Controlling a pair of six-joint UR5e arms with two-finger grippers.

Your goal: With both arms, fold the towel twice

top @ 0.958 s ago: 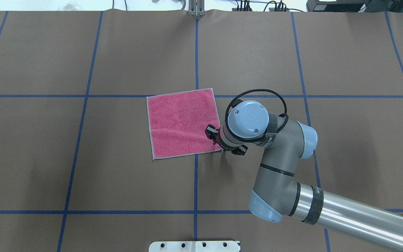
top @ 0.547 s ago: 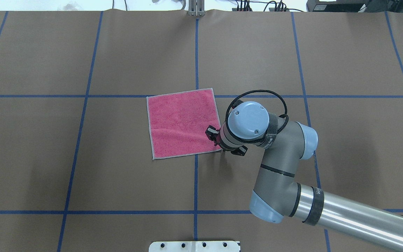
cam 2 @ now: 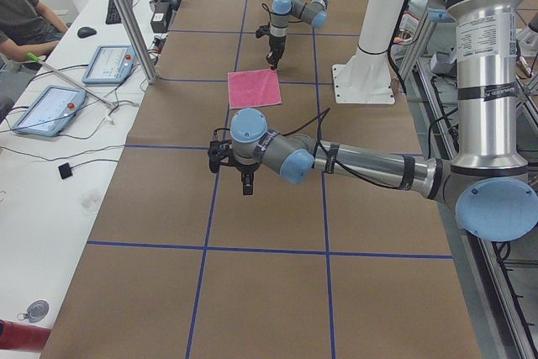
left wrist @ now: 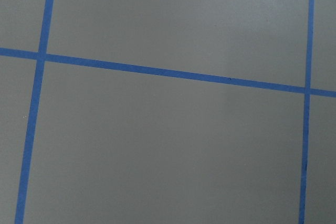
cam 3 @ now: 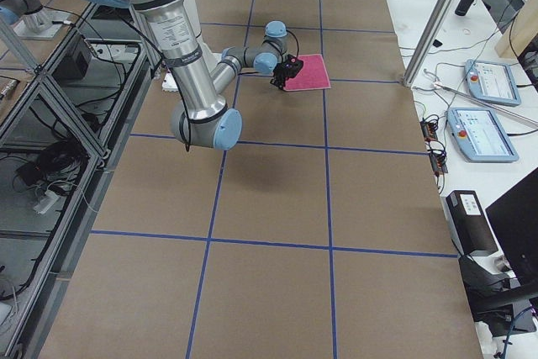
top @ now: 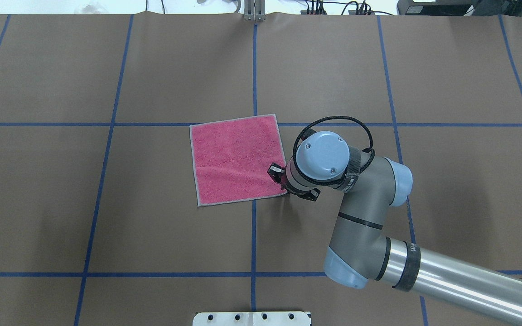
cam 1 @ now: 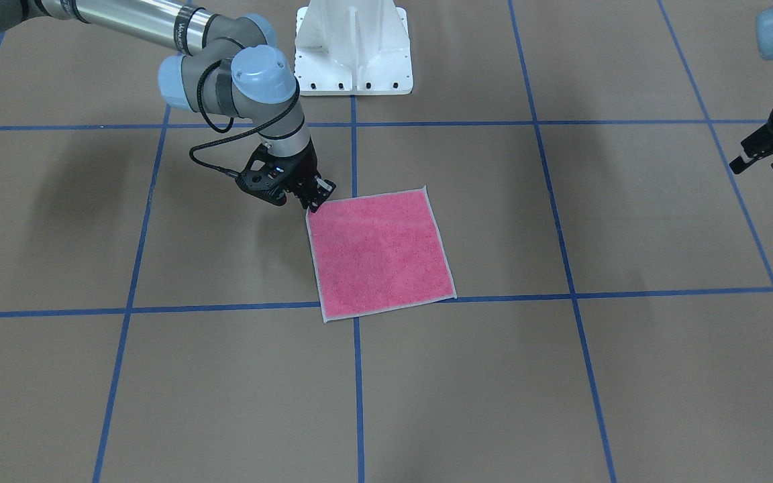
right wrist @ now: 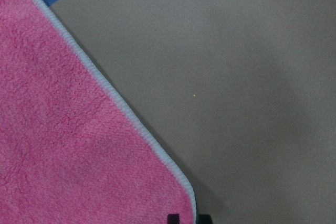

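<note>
The towel (top: 236, 158) lies flat, pink face up, near the middle of the table; it also shows in the front-facing view (cam 1: 383, 251) and the right wrist view (right wrist: 79, 145). My right gripper (cam 1: 313, 201) stands at the towel's near right corner, low on the table. In the right wrist view its fingertips (right wrist: 173, 217) stand close together with the hemmed corner between them. In the overhead view the wrist hides most of the right gripper (top: 275, 174). My left gripper (cam 1: 759, 163) hangs open and empty far off to the left of the towel. It also shows in the exterior left view (cam 2: 245, 187).
The white pedestal base (cam 1: 353, 47) stands at the robot's edge of the table. Blue tape lines (left wrist: 173, 73) grid the brown table cover. Tablets (cam 2: 108, 63) and cables lie on the bench beyond the far edge.
The right wrist has stayed in place at the towel's corner. The towel has not moved.
</note>
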